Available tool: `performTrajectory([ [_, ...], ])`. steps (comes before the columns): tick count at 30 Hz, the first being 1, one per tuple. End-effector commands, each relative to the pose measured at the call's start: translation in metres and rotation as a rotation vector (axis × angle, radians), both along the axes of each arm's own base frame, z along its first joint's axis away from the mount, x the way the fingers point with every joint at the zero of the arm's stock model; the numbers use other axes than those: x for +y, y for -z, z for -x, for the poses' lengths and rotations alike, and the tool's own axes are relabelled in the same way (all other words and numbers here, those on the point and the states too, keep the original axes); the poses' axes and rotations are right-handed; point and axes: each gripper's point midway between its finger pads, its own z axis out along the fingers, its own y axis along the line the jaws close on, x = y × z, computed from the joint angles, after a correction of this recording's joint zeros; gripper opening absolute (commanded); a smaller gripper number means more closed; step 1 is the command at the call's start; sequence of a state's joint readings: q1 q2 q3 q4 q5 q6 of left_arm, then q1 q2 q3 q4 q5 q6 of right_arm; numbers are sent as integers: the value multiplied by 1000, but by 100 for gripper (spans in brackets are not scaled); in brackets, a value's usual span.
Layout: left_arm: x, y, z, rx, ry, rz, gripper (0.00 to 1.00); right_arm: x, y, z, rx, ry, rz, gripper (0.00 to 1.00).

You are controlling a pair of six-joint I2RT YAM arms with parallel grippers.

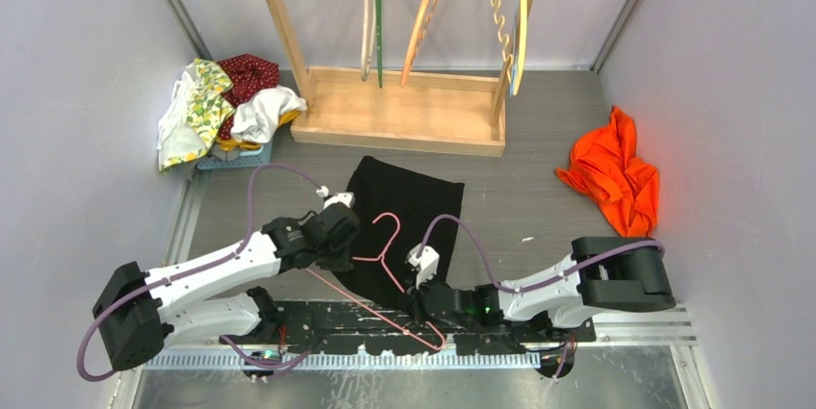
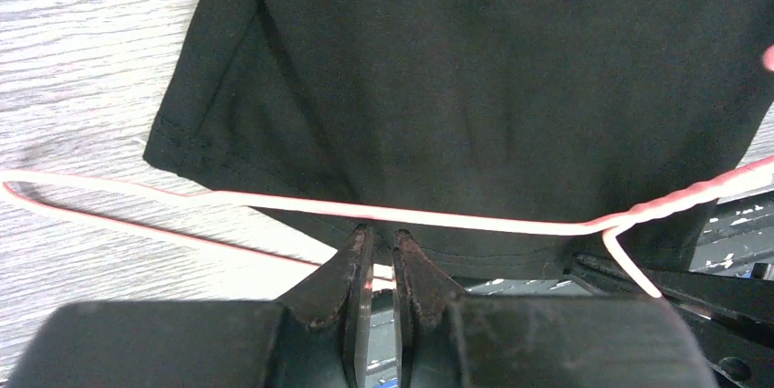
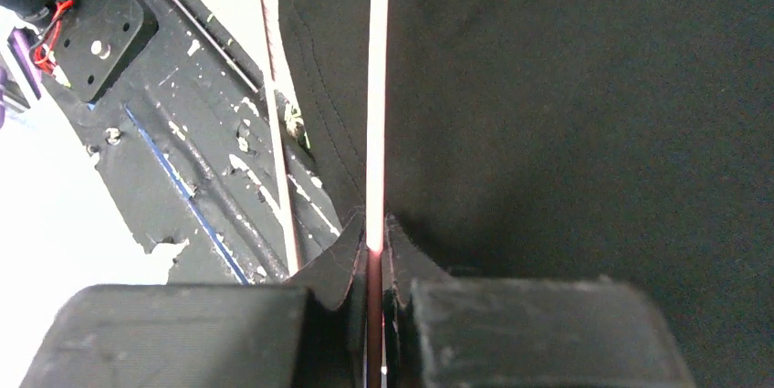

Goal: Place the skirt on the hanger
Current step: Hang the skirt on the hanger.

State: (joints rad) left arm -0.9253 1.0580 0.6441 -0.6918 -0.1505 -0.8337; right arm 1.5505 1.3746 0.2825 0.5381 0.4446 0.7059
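The black skirt [image 1: 409, 202] lies flat on the table, its hem toward the arms. A pink wire hanger [image 1: 395, 224] rests across its near part, hook pointing away. My left gripper [image 1: 348, 247] is at the skirt's near left edge. In the left wrist view its fingertips [image 2: 379, 237] are empty above the skirt [image 2: 475, 87] at the hem, just under the hanger wire [image 2: 456, 221]. My right gripper [image 1: 416, 279] is shut on the hanger's right arm. In the right wrist view the wire [image 3: 377, 87] runs straight out from between the jaws [image 3: 375, 224], over the skirt [image 3: 566, 114].
A wooden rack [image 1: 399, 111] with several hanging hangers stands at the back. A pile of clothes [image 1: 226, 106] lies at back left and an orange garment [image 1: 616, 173] at right. The black base plate [image 1: 318, 318] runs along the near edge. Walls close both sides.
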Motion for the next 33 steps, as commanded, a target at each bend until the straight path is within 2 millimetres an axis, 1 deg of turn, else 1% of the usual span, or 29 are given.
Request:
performTrajectory([
  [1, -9, -5, -8, -45, -12, 35, 14, 9, -11, -10, -51, 41, -6, 1],
  [5, -12, 6, -3, -20, 4, 21, 15, 11, -11, -9, -55, 31, 5, 1],
  [10, -4, 26, -4, -16, -19, -43, 22, 13, -12, -6, -47, 14, 1, 1],
  [12, -4, 31, -6, -29, -15, -54, 25, 10, -11, -5, -44, 11, 3, 1],
  [14, -4, 34, -8, -40, -17, -51, 32, 9, -12, -4, -41, 7, -2, 1],
  [17, -7, 39, -10, -45, -16, -49, 35, 8, -13, -4, -40, 4, -5, 1],
  [23, -14, 49, -12, -29, 0, -64, 37, 11, -12, -1, -36, -16, 2, 1],
  [25, -11, 59, -12, -12, -4, -103, 34, 12, -13, 0, -37, -23, 5, 1],
  [26, -9, 61, -12, -11, -10, -117, 29, 12, -13, 0, -37, -25, 8, 1],
  [28, -8, 64, -13, -6, -13, -132, 17, 12, -13, 1, -38, -29, 10, 1],
  [29, -7, 64, -13, -4, -14, -140, 8, 11, -13, 1, -38, -28, 12, 1],
  [30, -7, 64, -13, -3, -16, -145, 1, 11, -13, 0, -38, -28, 17, 1],
  [33, -5, 58, -14, -13, -22, -150, 0, 8, -10, -1, -46, -24, 33, 1],
])
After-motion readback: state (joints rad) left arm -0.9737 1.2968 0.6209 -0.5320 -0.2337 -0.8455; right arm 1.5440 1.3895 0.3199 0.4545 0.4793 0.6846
